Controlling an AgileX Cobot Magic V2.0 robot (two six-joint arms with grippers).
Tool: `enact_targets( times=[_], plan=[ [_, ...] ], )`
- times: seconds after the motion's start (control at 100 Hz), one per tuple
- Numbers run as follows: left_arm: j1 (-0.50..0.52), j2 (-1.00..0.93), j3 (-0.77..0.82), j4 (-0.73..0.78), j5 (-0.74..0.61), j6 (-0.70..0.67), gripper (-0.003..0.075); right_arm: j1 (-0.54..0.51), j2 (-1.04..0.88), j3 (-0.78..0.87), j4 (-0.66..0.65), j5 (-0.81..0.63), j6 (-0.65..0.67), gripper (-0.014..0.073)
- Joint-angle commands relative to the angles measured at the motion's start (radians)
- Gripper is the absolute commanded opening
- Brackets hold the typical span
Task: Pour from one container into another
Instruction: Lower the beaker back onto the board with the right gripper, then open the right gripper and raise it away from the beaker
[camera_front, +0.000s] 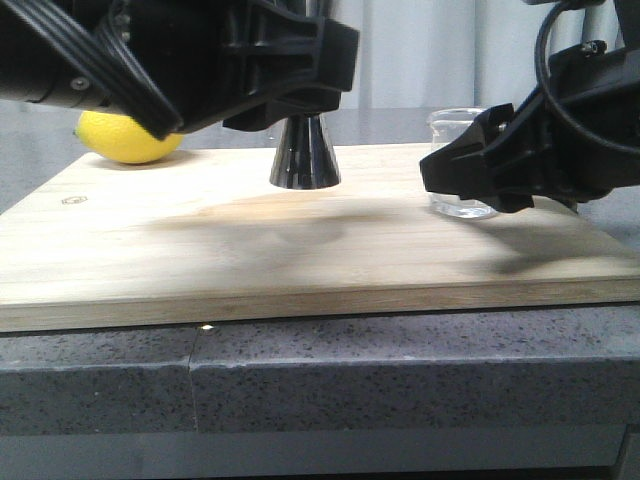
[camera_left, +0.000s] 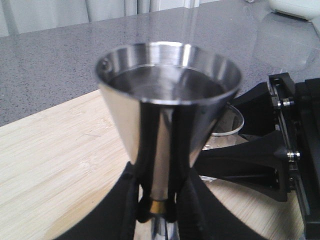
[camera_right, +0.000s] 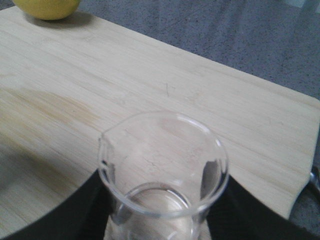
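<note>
Toward the right edge of the wooden board (camera_front: 300, 250) sits my beaker (camera_front: 462, 165), upright, clear glass, with what looks like a little clear liquid at the bottom, though I can't swear to it. My right gripper (camera_front: 470, 180) has its fingers on either side of the glass. From the right wrist view the black fingers hug both flanks of the beaker (camera_right: 162, 170), but I honestly can't tell whether they're actually pinching it or just sitting alongside.

Near the middle of the board, toward the back edge, the steel jigger (camera_front: 304, 155) is held up off the wood, and my left gripper (camera_front: 290, 105) is clamped on its narrow waist. The left wrist view shows the fingers closed right around the brass-toned neck, with the jigger (camera_left: 167, 100) cup open upward.

What worries me:
- Glass is slick. If the right grip is loose, the beaker could slide or rotate as soon as I tilt it.
- The pouring lip (camera_right: 104, 145) needs to face the jigger, otherwise liquid dribbles down the side onto the board.
- The jigger's mouth is a small target, and both arms are bulky, so I could bump them together closing in.
- The jigger is top-heavy, so a nudge could tip it in my grip.

Back at the far left corner there's a lemon (camera_front: 128, 137), well clear of everything.
</note>
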Motion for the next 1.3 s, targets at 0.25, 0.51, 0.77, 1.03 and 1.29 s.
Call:
enact_targets(
  times=[0.25,0.51,0.77,1.03,1.29],
  plan=[
    [-0.008,-0.029,-0.033,0.011,-0.09,-0.009,-0.0019,-0.003,-0.028,-0.013,0.005,-0.06,0.002,0.037],
    [-0.008,-0.029,-0.033,0.011,-0.09,-0.009,-0.0019,-0.003,-0.028,-0.013,0.051,-0.078,0.002,0.0519],
    [-0.008,-0.029,-0.033,0.011,-0.09,-0.009,-0.0019,-0.003,-0.061,-0.017,0.092,-0.081,0.002,0.0624],
    [0.004,-0.031,-0.033,0.011,-0.09,-0.009,-0.0019,-0.003,-0.217,-0.017,0.093,-0.075,0.002,0.0624],
    [0.049,-0.035,-0.033,0.011,-0.09,-0.009,-0.0019,-0.003,-0.375,-0.017,0.095,-0.053,0.002,0.0623]
  ],
)
